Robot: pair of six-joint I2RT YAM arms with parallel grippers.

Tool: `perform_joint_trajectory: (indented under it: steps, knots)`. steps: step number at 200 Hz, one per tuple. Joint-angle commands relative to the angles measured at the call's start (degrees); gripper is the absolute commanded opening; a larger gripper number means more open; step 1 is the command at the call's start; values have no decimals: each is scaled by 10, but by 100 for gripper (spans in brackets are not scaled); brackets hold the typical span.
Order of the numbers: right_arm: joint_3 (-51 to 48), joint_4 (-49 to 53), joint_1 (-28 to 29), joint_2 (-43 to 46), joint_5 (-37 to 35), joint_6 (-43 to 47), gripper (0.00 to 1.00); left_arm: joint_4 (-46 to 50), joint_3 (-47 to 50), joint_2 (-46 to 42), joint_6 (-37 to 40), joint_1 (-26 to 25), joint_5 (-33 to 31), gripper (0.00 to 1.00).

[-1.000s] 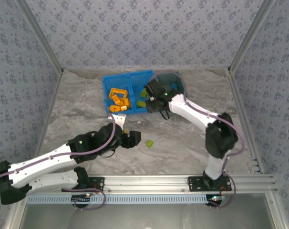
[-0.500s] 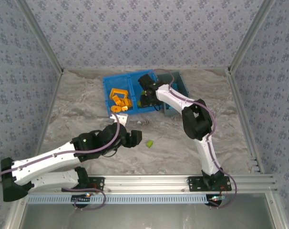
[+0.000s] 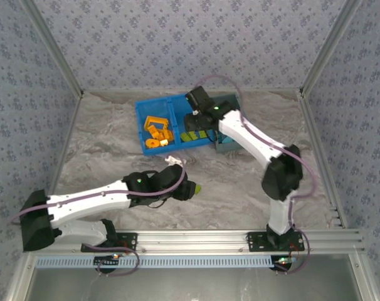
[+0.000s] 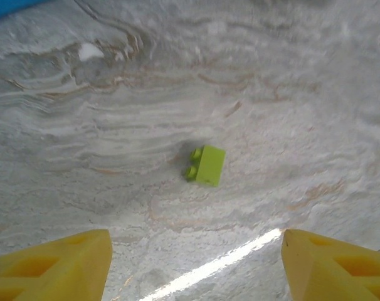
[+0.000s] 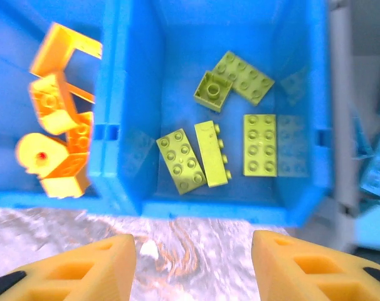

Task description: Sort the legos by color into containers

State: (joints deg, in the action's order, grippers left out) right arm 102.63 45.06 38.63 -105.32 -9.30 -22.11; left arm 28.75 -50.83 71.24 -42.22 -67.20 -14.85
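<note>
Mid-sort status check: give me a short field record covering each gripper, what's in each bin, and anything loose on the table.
loose on table: one lime green studded plastic brick, studs facing sideways
left gripper: open, empty, above that brick
right gripper: open, empty, over the blue bin's edge
bright blue two-compartment plastic bin: orange pieces in one compartment, five lime green bricks in the other
grey plastic bin: beside the blue bin, blue bricks inside
</note>
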Motion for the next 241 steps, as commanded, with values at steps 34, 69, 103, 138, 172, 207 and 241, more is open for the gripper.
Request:
perform_joint_trajectory:
  steps: [34, 69, 103, 138, 172, 207, 241]
  knots:
    - [-285, -16, -4, 323, -28, -63, 59, 34, -114, 187, 93, -31, 33, 73]
    - [-452, 26, 29, 518, -23, -115, 60, 36, -154, 280, 112, -29, 8, 75]
    - [-535, 73, 83, 643, -32, -191, 59, 49, -178, 336, 101, -17, -15, 73]
    - [-546, 93, 129, 663, -66, -218, 58, 33, -180, 355, 96, -16, -13, 65]
    - [-546, 72, 145, 638, -73, -217, 58, 29, -187, 365, 94, -14, -23, 58]
    - [-539, 66, 150, 621, -79, -213, 58, 39, -220, 380, 105, -2, -19, 62]
    - [-536, 68, 150, 622, -79, -211, 58, 41, -229, 403, 117, 9, -6, 61]
